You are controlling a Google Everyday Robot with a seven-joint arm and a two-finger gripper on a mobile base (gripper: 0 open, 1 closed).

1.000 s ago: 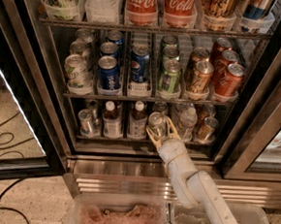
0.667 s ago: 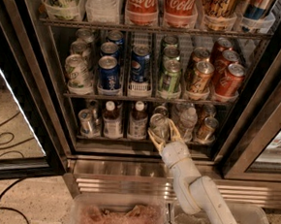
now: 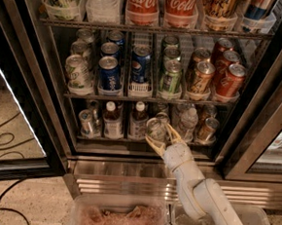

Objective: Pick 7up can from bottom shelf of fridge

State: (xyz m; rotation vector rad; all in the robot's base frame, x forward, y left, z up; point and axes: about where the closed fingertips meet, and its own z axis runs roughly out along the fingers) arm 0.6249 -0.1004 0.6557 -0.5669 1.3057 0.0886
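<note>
The fridge (image 3: 34, 101) stands open in front of me. On its bottom shelf (image 3: 143, 140) the 7up can (image 3: 156, 127), pale silver with a silver top, sits at the front near the middle. My gripper (image 3: 160, 137) reaches up from the lower right. Its two pale fingers (image 3: 149, 144) sit on either side of the can and appear closed on it. The can is at the shelf's front edge, slightly tilted.
On the bottom shelf are another silver can (image 3: 87, 122), two white-capped bottles (image 3: 112, 120), a clear bottle (image 3: 187, 122) and a copper-orange can (image 3: 208, 129). The rack above holds several cans (image 3: 108, 73). Clear bins (image 3: 118, 215) sit at my base. Cables (image 3: 2, 137) lie on the floor at left.
My gripper has drawn slightly up and toward me, and the 7up can has come with it toward the shelf's front edge.
</note>
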